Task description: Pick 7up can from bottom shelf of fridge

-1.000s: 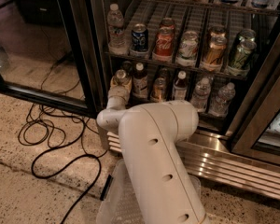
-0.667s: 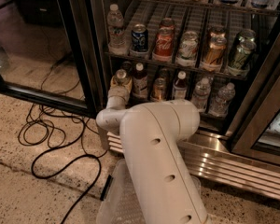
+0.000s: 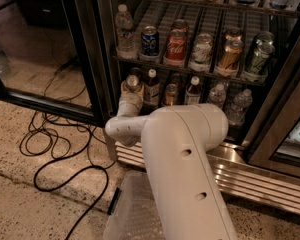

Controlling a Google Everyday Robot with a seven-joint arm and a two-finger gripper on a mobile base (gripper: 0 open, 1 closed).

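Right now the gripper (image 3: 130, 97) is reaching into the fridge (image 3: 260, 176), at the left end of the bottom shelf (image 3: 240, 130), right by the 7up can (image 3: 132, 82). I cannot tell if it is gripping the can. At 1 o'clock from that can, a red Coca-Cola can (image 3: 176, 48) is sitting on the rack (image 3: 210, 74) above.

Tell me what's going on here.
A one-armed robot is working at the open fridge. Its white arm reaches in at the left end of the bottom shelf. The pincer sits right at a small silvery can, apparently the 7up can. Whether it has hold of the can cannot be told. The can is inside the fridge, beside dark bottles. Black cables lie on the floor.
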